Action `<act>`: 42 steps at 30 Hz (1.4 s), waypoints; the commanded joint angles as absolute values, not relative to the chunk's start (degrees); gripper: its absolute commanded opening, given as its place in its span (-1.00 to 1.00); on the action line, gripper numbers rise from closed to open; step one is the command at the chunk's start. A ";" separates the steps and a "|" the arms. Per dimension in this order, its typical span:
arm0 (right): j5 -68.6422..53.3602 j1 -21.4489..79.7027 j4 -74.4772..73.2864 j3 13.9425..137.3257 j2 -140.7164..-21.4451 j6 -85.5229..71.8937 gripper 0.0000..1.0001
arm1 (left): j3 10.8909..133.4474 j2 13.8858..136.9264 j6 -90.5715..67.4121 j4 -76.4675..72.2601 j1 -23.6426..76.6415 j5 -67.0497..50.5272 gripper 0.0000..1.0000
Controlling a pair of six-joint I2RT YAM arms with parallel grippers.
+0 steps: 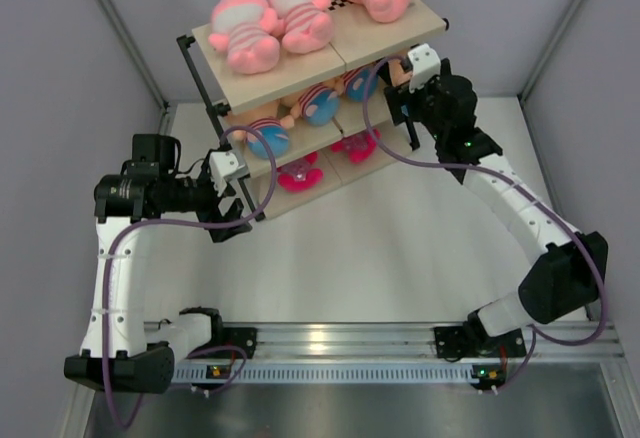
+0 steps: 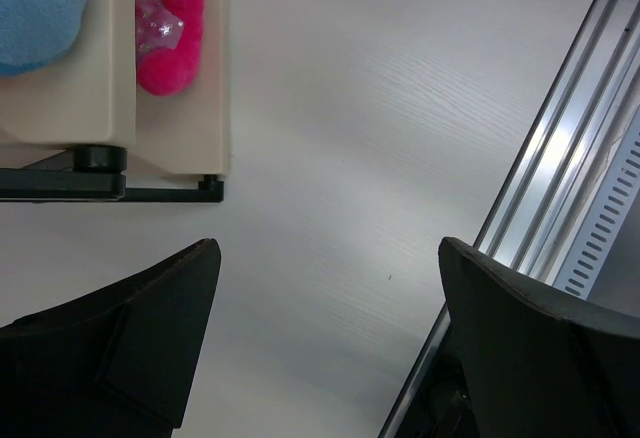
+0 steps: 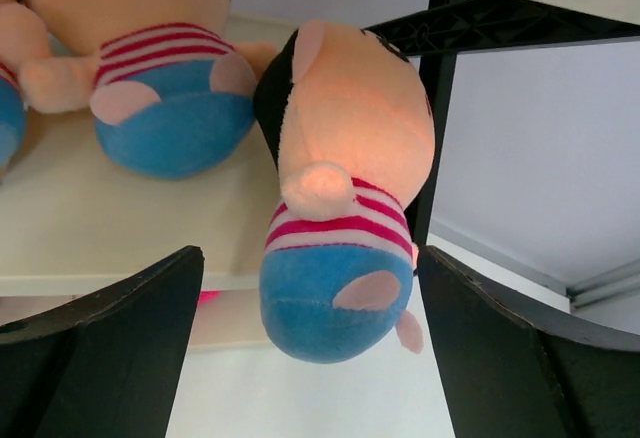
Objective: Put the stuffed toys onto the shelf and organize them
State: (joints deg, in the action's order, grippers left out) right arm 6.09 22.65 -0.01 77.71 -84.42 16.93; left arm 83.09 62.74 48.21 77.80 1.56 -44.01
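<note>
Right jaws released and spread wide at the right end of the shelf's (image 1: pixel 290 80) middle board, straddling a boy doll (image 3: pixel 340 198). There's a clear gap on one side and the other finger sits just beside it, so no grip. That doll lies by the black corner post (image 3: pixel 436 108), its blue bottom overhanging the board's front edge. A second boy doll (image 3: pixel 170 88) sits next to it on the same board, and the top view shows more blue-bottomed ones further left on that tier. Three pink dolls (image 1: pixel 300 13) lie side by side on the top board. A magenta plush piece (image 1: pixel 298 176) is on the bottom board. Left jaws also released, nothing between them, hovering over bare bench (image 1: pixel 400 248) near the shelf's corner foot (image 2: pixel 100 158).
</note>
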 commanded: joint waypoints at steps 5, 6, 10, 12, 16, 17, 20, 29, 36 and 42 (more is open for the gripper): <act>-4.90 16.98 0.18 77.61 -74.11 0.46 0.75 | 82.97 61.44 49.13 78.22 1.41 -44.12 0.93; -6.75 15.48 0.70 76.04 -73.13 -3.82 0.76 | 82.88 61.35 49.04 78.22 1.49 -44.12 0.93; -20.80 5.47 7.69 71.03 -71.45 -24.63 0.72 | 82.88 61.35 48.69 78.22 1.41 -44.21 0.93; -26.62 -0.42 11.76 68.04 -72.85 -30.03 0.70 | 82.88 61.17 48.52 78.13 1.49 -44.38 0.93; -27.69 -4.39 14.24 67.76 -76.46 -33.92 0.68 | 82.71 61.00 48.25 78.14 1.49 -44.30 0.93; -28.12 -4.39 15.46 67.94 -77.77 -34.45 0.68 | 82.62 61.00 48.25 78.22 1.49 -44.30 0.93; -29.26 -4.39 18.44 68.47 -80.50 -36.99 0.69 | 82.62 61.08 48.25 78.14 1.49 -44.12 0.93; -29.45 -1.15 21.18 70.04 -86.83 -40.26 0.68 | 82.62 61.61 48.25 78.13 1.49 -43.95 0.93; -25.93 3.07 21.09 71.37 -91.14 -41.04 0.63 | 82.53 61.26 48.25 78.13 1.49 -43.77 0.93; -26.45 3.25 22.50 70.93 -91.23 -42.36 0.06 | 82.53 61.61 48.43 78.22 1.41 -43.50 0.93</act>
State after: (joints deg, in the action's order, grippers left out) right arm -27.29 3.16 19.25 68.79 -91.68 -41.67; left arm 82.81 62.00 48.12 77.80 1.56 -43.31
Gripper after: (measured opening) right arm 0.563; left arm 0.965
